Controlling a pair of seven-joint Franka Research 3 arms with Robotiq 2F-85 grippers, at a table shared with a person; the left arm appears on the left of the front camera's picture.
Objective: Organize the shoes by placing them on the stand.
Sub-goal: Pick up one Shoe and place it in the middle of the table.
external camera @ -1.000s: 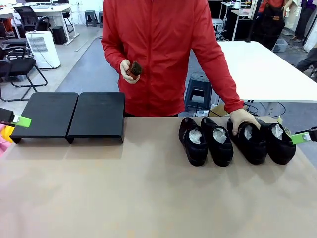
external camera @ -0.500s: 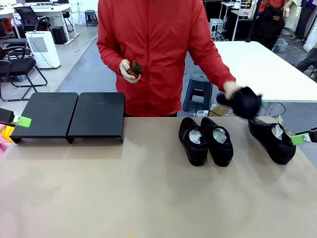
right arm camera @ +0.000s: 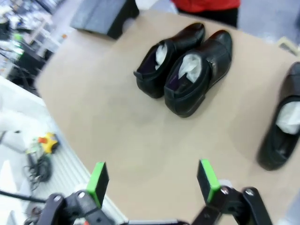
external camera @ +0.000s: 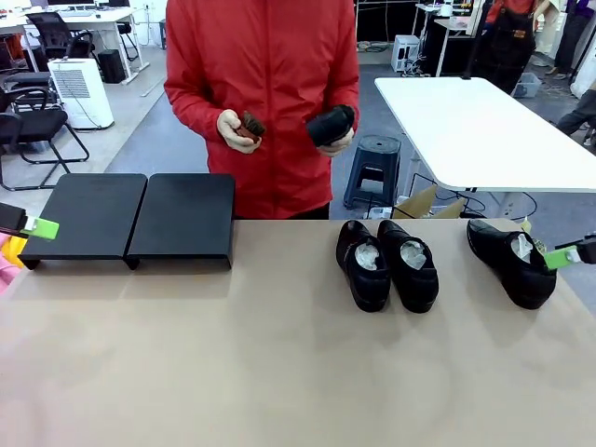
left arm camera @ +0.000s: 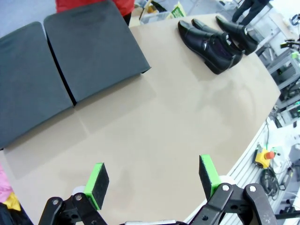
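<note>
Nearest the robot, the left gripper (left arm camera: 152, 180) hovers over the bare table (left arm camera: 154, 117), green pads wide apart with nothing between them. The right gripper (right arm camera: 152, 182) is likewise spread and empty, above the table's edge. Farther out, a pair of shoes (external camera: 386, 265) lies side by side, and a single shoe (external camera: 510, 261) sits apart on the right, just beside the right gripper's tip. The stand (external camera: 130, 216), far left, holds nothing.

Beyond that, the change: a second ago four shoes lay in a row. Now the person's hand (external camera: 340, 142) holds the lifted shoe (external camera: 329, 124) at chest height, with a brush (external camera: 250, 126) in the other hand (external camera: 231, 128) (likely for a polish). So none is placed yet, and three wait on the table.

The wrist views give each gripper's full spread; the front view gives the person's hands.
</note>
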